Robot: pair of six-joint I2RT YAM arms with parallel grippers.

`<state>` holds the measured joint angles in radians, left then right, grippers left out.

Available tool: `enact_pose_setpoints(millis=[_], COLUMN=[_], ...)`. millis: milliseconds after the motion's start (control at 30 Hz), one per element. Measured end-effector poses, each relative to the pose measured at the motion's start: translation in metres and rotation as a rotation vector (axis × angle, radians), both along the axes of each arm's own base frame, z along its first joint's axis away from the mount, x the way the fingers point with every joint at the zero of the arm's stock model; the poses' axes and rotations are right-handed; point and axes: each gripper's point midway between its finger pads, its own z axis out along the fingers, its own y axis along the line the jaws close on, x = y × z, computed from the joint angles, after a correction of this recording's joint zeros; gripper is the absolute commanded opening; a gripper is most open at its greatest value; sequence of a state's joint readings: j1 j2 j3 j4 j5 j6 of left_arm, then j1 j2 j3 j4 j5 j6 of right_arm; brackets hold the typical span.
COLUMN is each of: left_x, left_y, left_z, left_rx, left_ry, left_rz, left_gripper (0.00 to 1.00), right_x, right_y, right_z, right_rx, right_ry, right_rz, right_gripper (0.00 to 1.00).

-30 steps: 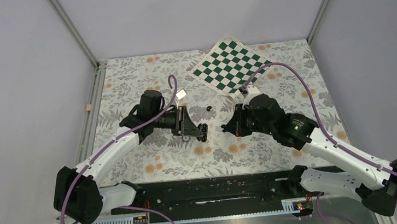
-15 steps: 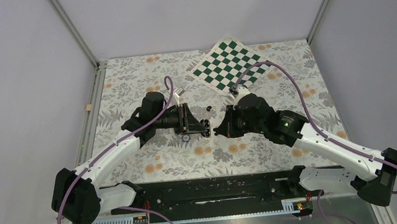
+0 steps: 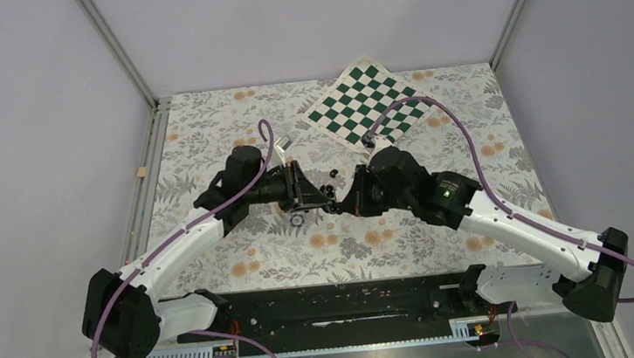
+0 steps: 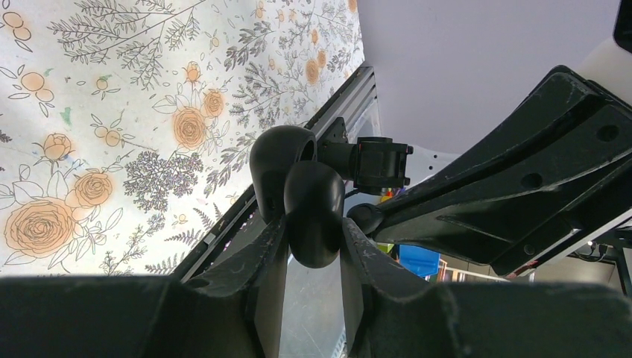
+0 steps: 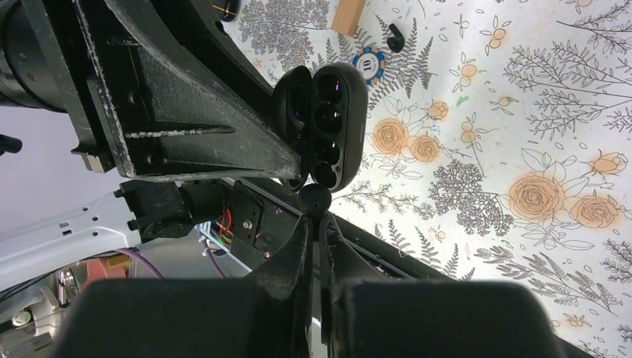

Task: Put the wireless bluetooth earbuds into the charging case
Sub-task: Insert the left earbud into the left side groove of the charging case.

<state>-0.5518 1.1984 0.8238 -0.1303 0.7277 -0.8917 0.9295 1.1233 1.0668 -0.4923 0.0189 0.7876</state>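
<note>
From above, your left gripper (image 3: 324, 200) and right gripper (image 3: 343, 205) meet tip to tip at mid-frame over the floral table (image 3: 203, 128). A loose earbud (image 3: 332, 172) lies on the cloth just above them, and a chessboard mat (image 3: 368, 104) sits toward the upper right.

In the left wrist view, your left fingers clamp the charging case (image 4: 313, 205) at centre frame, lid open and raised off the cloth.

In the right wrist view, your right fingers pinch the held earbud (image 5: 315, 198) at lower centre, just beneath the open case, whose wells face the camera. You cannot tell whether bud and case touch. The loose earbud lies near the top edge, beside a blue-rimmed chip (image 5: 370, 60) and a tan block (image 5: 347, 15).
</note>
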Motion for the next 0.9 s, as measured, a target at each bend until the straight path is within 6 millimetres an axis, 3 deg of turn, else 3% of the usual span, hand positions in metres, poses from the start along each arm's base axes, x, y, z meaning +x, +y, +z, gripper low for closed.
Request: enact_pose_setpoints(millis=[333,900], left_x=[0.001,-0.002], left_y=[-0.001,0.000], left_z=[0.001,-0.001], left_rx=[-0.009,-0.015], left_ry=[-0.006,-0.001], left_rz=[0.002,0.005], left_gripper=[0.00,0.00], right_x=[0.007,0.016], right_y=[0.005,0.008], right_z=[-0.013,-0.015], right_rx=[-0.030,-0.030], right_ry=[0.021,0.013], right_rz=[-0.021,-0.058], right_gripper=[0.00,0.00])
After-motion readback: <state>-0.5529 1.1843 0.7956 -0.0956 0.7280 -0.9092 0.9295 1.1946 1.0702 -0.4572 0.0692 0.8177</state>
